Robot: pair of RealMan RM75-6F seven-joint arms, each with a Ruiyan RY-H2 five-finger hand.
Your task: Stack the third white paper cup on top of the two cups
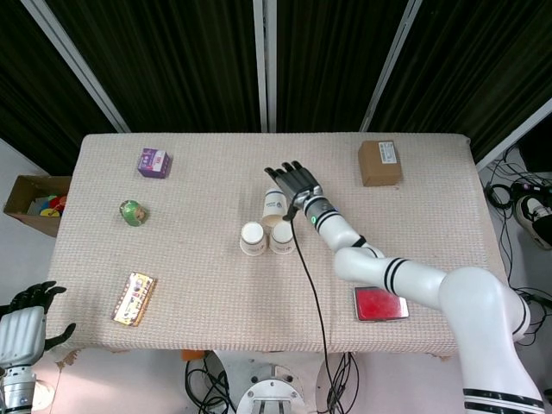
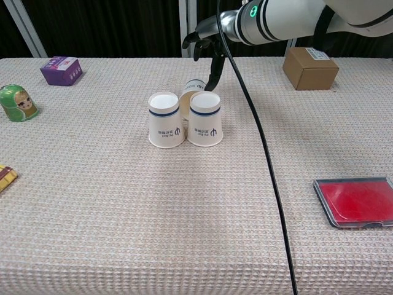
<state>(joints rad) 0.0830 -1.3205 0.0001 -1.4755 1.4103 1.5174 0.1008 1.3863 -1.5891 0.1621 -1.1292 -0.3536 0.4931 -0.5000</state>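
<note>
Two white paper cups stand upside down side by side mid-table, the left cup (image 1: pixel 252 239) (image 2: pixel 166 120) and the right cup (image 1: pixel 282 237) (image 2: pixel 205 119). The third white cup (image 1: pixel 274 205) (image 2: pixel 193 86) lies on its side just behind them, partly hidden in the chest view. My right hand (image 1: pixel 296 183) (image 2: pixel 206 46) hovers at that cup's far right side, fingers apart and angled down, one dark finger (image 2: pixel 215 69) reaching close beside it. It holds nothing. My left hand (image 1: pixel 26 321) hangs off the table's near left corner with its fingers apart and nothing in them.
A purple box (image 1: pixel 153 162) and a green doll (image 1: pixel 131 212) lie at the left, a snack packet (image 1: pixel 134 298) near the front left. A brown box (image 1: pixel 379 163) sits back right, a red case (image 1: pixel 380 304) front right. A black cable (image 2: pixel 264 160) trails from the right arm.
</note>
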